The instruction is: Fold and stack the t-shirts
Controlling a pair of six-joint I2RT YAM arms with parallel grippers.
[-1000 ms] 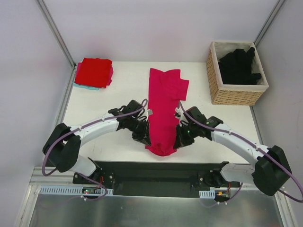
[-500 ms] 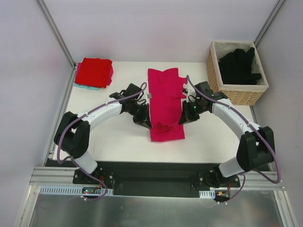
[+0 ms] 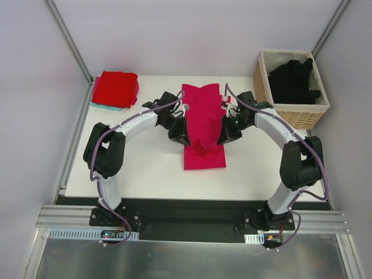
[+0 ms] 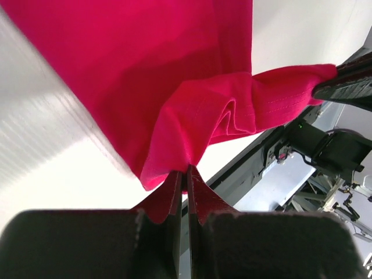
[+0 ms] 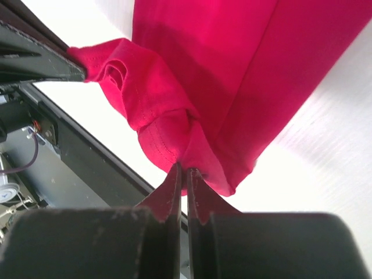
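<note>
The magenta-pink t-shirt [image 3: 203, 119] lay lengthwise at the middle of the table [image 3: 145, 165], its near part doubled over on itself. The left gripper [image 3: 186, 140] was clamped tight on 1 side of the raised fold, cloth pinched between its fingertips [image 4: 174, 189]. The right gripper [image 3: 220, 140] was closed likewise on the opposite side, and the cloth sagged in a bunch between the 2. A folded red t-shirt [image 3: 116, 87] rested on a teal item [image 3: 105, 107] at the far-left corner. Black t-shirts [image 3: 293, 78] filled the wicker basket [image 3: 264, 96] at the far right.
</note>
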